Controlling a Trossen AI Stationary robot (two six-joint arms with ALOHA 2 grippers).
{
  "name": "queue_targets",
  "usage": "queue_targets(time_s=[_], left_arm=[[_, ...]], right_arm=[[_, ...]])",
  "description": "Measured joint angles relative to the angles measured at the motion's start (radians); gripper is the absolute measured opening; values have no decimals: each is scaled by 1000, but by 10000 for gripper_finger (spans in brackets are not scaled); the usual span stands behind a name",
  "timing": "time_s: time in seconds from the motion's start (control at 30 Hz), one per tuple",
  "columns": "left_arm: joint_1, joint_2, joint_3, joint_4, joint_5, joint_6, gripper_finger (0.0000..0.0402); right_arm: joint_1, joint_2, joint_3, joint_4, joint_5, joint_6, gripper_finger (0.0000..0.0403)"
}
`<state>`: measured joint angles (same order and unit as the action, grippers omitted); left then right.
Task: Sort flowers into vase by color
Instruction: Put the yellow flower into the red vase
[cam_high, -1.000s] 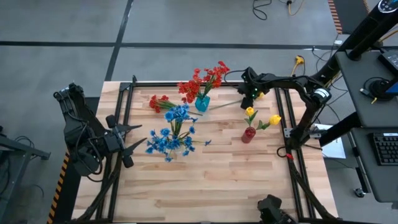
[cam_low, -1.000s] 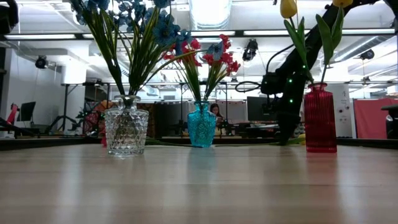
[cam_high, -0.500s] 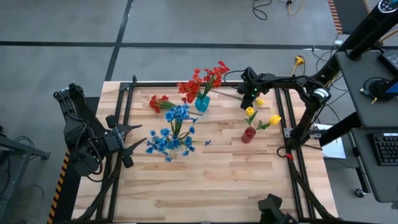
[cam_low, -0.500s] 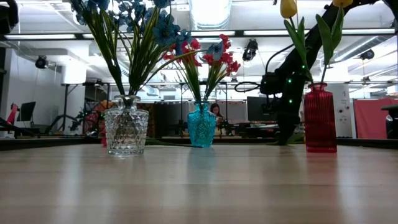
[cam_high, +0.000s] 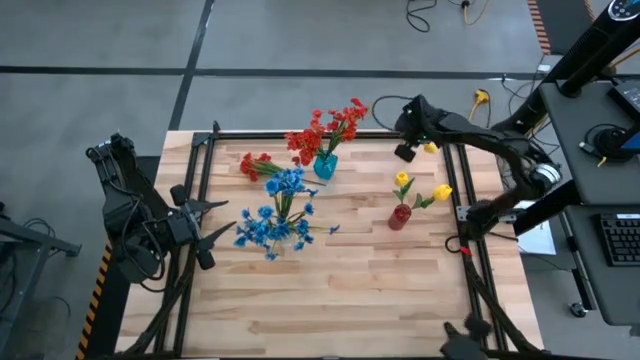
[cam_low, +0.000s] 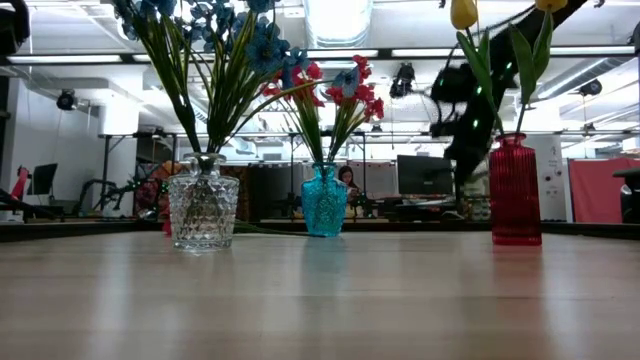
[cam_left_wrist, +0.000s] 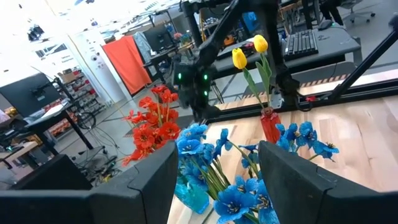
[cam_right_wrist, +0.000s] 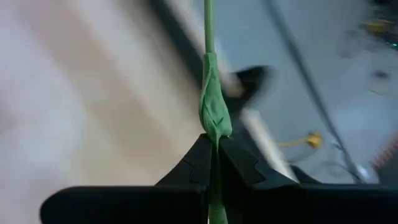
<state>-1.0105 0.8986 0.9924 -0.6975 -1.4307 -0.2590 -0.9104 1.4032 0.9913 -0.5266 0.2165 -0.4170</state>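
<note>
Wooden table (cam_high: 340, 290), no writing legible anywhere; right gripper (cam_right_wrist: 214, 144) pinches a green flower stem (cam_right_wrist: 213, 102) at the far edge, left gripper (cam_left_wrist: 214, 168) idles spread.

Bright overhead ceiling light (cam_low: 338, 18) glare, right wrist view motion-blurred
</note>
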Motion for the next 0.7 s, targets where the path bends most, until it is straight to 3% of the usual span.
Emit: queue_targets(time_s=[0.1,0.27,0.5,0.7], left_arm=[[0,0,0,1,5,-12,205],[0,1,30,15,-1,65,205],[27,34,134,44,40,204,205],[145,83,129,121,238,270,205]], right_arm=[[0,-101,0,0,80,67,13],[7,-285,1,6,98,154,13],[88,-443,127,-4,-10,234,12],[211,-442,358,-86,-26,241,12]])
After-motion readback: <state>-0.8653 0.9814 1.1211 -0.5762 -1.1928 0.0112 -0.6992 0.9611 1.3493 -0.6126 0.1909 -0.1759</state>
